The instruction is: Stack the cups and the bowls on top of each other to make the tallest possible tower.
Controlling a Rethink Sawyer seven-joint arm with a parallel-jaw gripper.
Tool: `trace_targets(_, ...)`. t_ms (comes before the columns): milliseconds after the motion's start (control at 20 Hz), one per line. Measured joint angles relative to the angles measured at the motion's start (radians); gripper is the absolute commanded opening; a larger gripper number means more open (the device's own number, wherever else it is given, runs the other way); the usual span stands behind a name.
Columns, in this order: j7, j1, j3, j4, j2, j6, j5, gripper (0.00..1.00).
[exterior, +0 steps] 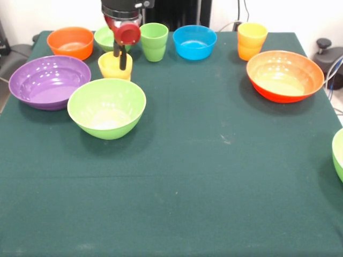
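Cups and bowls sit scattered and unstacked across a dark green surface [214, 160], with no tower yet begun. A yellow cup [115, 66] stands upright toward the rear left, the robot's claw [119, 60] lowered at its rim, dark fingers [122, 59] reaching down at or just inside the mouth; whether they are closed on the wall cannot be told from this angle. Just behind it stand a light green cup [154, 41] and a small light green bowl [107, 37], partly hidden by the arm's red wrist. A small orange bowl [70, 42] and a small blue bowl [194, 41] line the back edge, with an orange-yellow cup [252, 40] further along. Nearer the camera rest a large purple bowl [48, 81], touching or nearly touching a large light green bowl [107, 107], and, well apart, a large orange-red bowl [284, 75]. Another green bowl [338, 152] is cut off at the frame's edge. Every piece remains to be stacked. No labels or writing are legible.
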Motion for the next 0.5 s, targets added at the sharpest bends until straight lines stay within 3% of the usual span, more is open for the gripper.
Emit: trace_targets(500, 0.000, 0.011, 0.001, -0.001, 0.020, -0.076, -0.007, 1.00)
